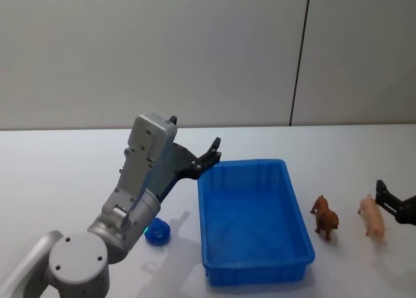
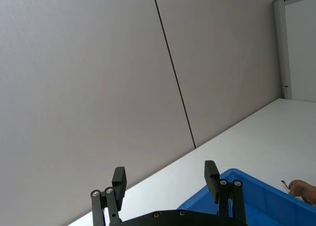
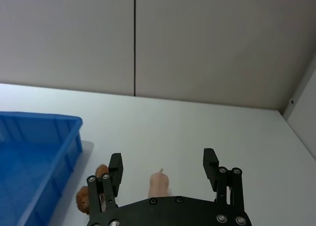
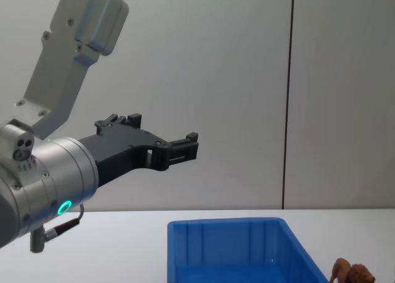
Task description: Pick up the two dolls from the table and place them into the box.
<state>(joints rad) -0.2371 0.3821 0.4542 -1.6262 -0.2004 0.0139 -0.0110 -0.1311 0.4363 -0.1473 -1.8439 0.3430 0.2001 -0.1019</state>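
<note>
The left gripper (image 1: 212, 155) is open, its two black fingers spread with nothing between them. It is raised in the air on a silver-grey arm that comes up from the lower left of the head view. In the chest view the left gripper (image 4: 188, 146) hangs well above the white table (image 1: 65, 161), with the grey panelled wall (image 1: 162, 51) behind it. In the left wrist view the left gripper (image 2: 165, 175) shows the same wide gap, with a corner of the box beyond it. Under this arm a small blue object (image 1: 158, 232) rests on the table, too hidden to identify. Right of the arm sits the box (image 1: 257, 272), a bright blue rectangular plastic bin with a thick rim. From the head view the left gripper's tip lines up with the box's far left corner. Both dolls stand upright on the table outside the box, to its right. The reddish-brown doll (image 1: 325, 218) is just beside the box's right wall. The pale pink pig doll (image 1: 373, 217) is near it, further right. At the right edge of the head view the right gripper (image 1: 383, 197) hovers well above the table, not touching the pink pig doll. In the right wrist view the right gripper (image 3: 163, 160) is open and empty. The pink pig doll (image 3: 159, 184) lies in line with the gap between its fingers. The reddish-brown doll (image 3: 84, 199) is by one finger, next to the box (image 3: 44, 119).
</note>
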